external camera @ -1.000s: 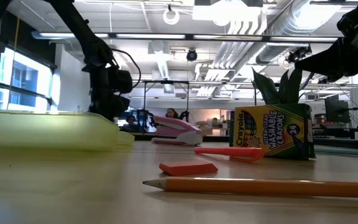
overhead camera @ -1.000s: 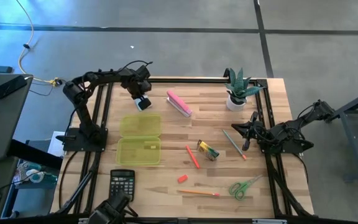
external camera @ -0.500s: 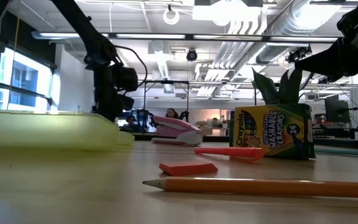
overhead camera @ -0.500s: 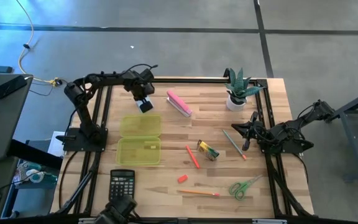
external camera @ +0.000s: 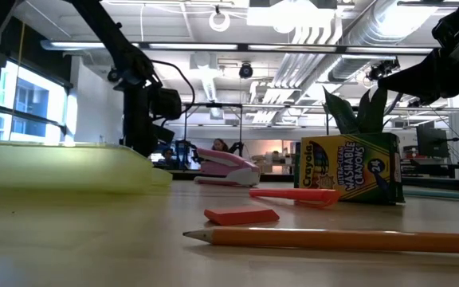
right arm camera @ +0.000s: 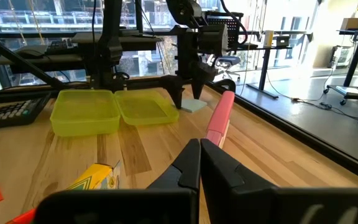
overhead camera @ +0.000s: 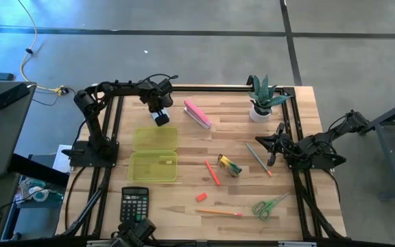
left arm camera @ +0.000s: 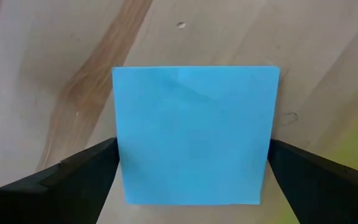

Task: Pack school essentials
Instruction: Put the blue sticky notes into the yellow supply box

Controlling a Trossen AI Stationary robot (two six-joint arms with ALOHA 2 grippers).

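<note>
My left gripper [overhead camera: 160, 118] hangs over the table's far left, just beyond the open yellow-green case [overhead camera: 154, 152], and is open around the light-blue note pad [left arm camera: 194, 134]. My right gripper [right arm camera: 201, 152] is shut and waits at the right edge [overhead camera: 273, 152], touching nothing. Lying flat on the wood are a teal pencil [overhead camera: 258, 158], the crayon box [overhead camera: 230, 165], the red-orange marker [overhead camera: 212, 172], the red eraser [overhead camera: 201, 197], an orange pencil [overhead camera: 219, 213] and the green-handled scissors [overhead camera: 270, 205]. My left gripper has the note pad between its two open fingers [left arm camera: 73, 180], one beside each of two opposite side edges [left arm camera: 120, 168]. The fingers come from above, pointing down. The pad sits level, face up, on the table.
A pink stapler [overhead camera: 197, 114] lies just right of the left gripper, and a potted plant [overhead camera: 262, 99] stands at the far right. A black calculator [overhead camera: 135, 202] lies near the case. Bare wood [overhead camera: 184, 147] shows between the case and the marker.
My left gripper, still open, has moved a little toward the table's right and near edges, closer to the case's far half. The pad has stayed where it was. The right arm has kept still.
</note>
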